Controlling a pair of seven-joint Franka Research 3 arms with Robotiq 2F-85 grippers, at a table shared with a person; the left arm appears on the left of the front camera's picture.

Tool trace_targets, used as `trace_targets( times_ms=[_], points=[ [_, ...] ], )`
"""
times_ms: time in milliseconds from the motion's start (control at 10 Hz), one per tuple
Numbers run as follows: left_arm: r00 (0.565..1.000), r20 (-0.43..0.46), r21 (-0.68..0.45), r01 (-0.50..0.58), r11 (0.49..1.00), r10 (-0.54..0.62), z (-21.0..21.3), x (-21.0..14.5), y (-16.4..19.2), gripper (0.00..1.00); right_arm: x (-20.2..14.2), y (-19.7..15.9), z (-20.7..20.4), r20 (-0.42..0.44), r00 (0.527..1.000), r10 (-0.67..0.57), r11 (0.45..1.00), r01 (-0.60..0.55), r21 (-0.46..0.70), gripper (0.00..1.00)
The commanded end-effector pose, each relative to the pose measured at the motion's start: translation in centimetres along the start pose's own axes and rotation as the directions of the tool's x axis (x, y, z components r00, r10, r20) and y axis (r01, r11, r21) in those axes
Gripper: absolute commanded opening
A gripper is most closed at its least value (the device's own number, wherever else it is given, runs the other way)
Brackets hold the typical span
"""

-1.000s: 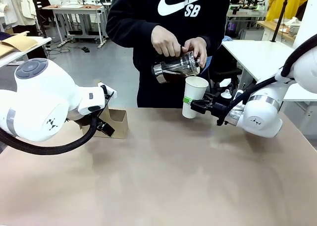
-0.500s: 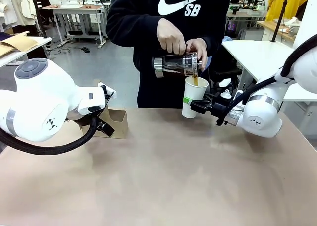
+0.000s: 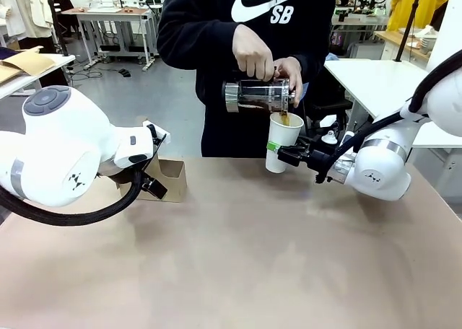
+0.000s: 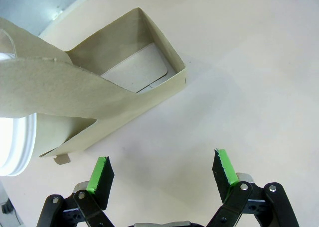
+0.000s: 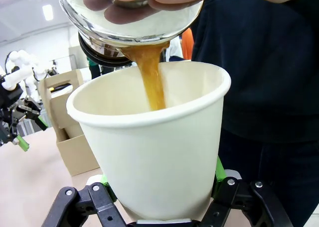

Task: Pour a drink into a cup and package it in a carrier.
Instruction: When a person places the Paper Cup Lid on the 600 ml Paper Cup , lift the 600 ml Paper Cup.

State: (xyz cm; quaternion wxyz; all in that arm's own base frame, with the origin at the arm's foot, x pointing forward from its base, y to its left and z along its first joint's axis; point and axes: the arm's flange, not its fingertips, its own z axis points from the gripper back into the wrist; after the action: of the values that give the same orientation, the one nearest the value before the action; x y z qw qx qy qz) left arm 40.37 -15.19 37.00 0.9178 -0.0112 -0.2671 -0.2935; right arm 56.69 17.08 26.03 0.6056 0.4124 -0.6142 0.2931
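**Pouring stage.** Right gripper (image 3: 279, 153) is clenched around the lower part of the upright cup (image 3: 284, 133), at the 1 o'clock edge of the worktop (image 3: 238, 264). A person's hands (image 3: 254, 53) hold the bottle (image 3: 258, 96) nearly level, just above the rim. The drink (image 5: 152, 80) falls in an amber stream into the cup. Left gripper (image 4: 162, 171), released with jaws wide, hovers just beside the carrier (image 4: 124, 82). The carrier stands on the worktop at 10 o'clock.
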Motion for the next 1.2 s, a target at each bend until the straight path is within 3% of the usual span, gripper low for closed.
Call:
trace_targets(
  times_ms=[0, 1100],
  points=[
    [1.0, 0.001, -0.001, 0.0, 1.0, 0.0, 0.03, 0.01, -0.01, 1.0, 0.42, 0.18, -0.17, 0.005, 1.0, -0.001, 1.0, 0.001, -0.007, 0.8],
    [1.0, 0.001, -0.001, 0.0, 1.0, 0.0, 0.03, 0.01, -0.01, 1.0, 0.42, 0.18, -0.17, 0.005, 1.0, -0.001, 1.0, 0.001, -0.007, 0.8]
  ],
)
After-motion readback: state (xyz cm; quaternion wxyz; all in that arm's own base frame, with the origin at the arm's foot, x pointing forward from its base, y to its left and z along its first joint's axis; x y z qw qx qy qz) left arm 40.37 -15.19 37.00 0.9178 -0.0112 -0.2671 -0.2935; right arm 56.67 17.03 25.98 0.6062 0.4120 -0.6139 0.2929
